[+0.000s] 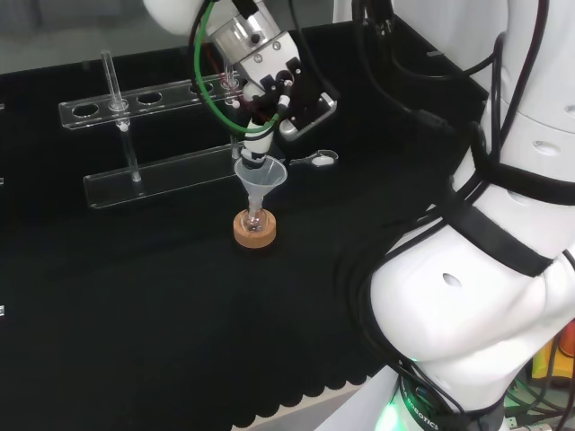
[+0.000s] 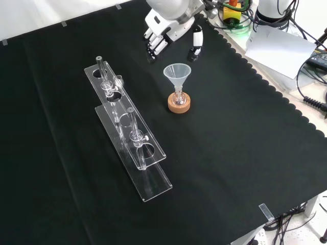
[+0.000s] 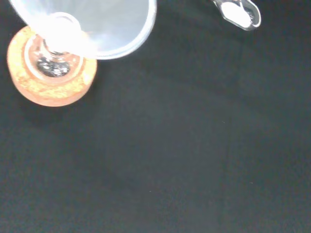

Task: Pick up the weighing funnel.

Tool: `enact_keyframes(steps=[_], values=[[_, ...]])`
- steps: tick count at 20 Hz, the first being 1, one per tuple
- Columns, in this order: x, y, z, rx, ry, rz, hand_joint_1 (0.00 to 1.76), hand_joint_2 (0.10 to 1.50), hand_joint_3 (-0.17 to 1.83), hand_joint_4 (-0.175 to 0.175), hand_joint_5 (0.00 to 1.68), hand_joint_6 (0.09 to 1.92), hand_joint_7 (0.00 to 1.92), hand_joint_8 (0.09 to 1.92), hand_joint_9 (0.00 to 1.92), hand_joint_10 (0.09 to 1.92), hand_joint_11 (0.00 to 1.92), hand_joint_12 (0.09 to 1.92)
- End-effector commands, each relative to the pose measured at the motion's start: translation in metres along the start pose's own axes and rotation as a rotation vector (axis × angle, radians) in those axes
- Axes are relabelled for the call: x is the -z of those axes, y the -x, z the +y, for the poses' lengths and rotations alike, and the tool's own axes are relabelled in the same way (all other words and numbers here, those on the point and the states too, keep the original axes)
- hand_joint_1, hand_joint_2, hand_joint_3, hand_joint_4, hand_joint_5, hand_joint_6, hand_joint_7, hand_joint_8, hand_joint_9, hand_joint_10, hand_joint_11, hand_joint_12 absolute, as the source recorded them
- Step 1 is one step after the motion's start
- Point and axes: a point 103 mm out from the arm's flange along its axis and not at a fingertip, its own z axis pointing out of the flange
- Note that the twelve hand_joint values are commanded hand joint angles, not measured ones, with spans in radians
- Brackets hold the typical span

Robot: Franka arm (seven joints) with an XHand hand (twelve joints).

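the cloth is matt black, the cork ring rough, the funnel, weighing funnel and rack clear and glossy.

Funnel: in the wrist view, cone cut off by the picture's edge, throat blurred white.
Weighing funnel: in the wrist view, one end cut off by the edge; a white patch inside, kind not discernible.
Flask: in the head view, contents too small to tell.
Robot hand: in the front view, upper part covered by the arm's white link.
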Motion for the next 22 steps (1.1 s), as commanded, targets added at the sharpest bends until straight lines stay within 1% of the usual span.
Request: enact_keyframes(steps=[1, 6, 11, 17, 22], values=[[-0.022, 0.041, 0.002, -0.018, 0.021, 0.068, 0.58, 0.68, 0.49, -0.059, 0.29, 0.09, 0.16, 0.71, 0.44, 0.70, 0.23, 1.47], [-0.029, 0.067, 0.012, -0.032, 0.039, 0.086, 0.59, 0.69, 0.49, -0.059, 0.30, 0.09, 0.18, 0.72, 0.45, 0.69, 0.23, 1.47], [-0.031, 0.093, 0.032, -0.047, 0.065, 0.098, 0.63, 0.70, 0.48, -0.059, 0.34, 0.09, 0.23, 0.71, 0.49, 0.68, 0.23, 1.46], [-0.030, 0.112, 0.066, -0.042, 0.098, 0.107, 0.67, 0.70, 0.48, -0.057, 0.37, 0.09, 0.29, 0.70, 0.54, 0.66, 0.25, 1.45], [-0.038, 0.124, 0.100, -0.029, 0.105, 0.117, 0.66, 0.70, 0.49, -0.054, 0.43, 0.09, 0.35, 0.70, 0.59, 0.63, 0.28, 1.44]])
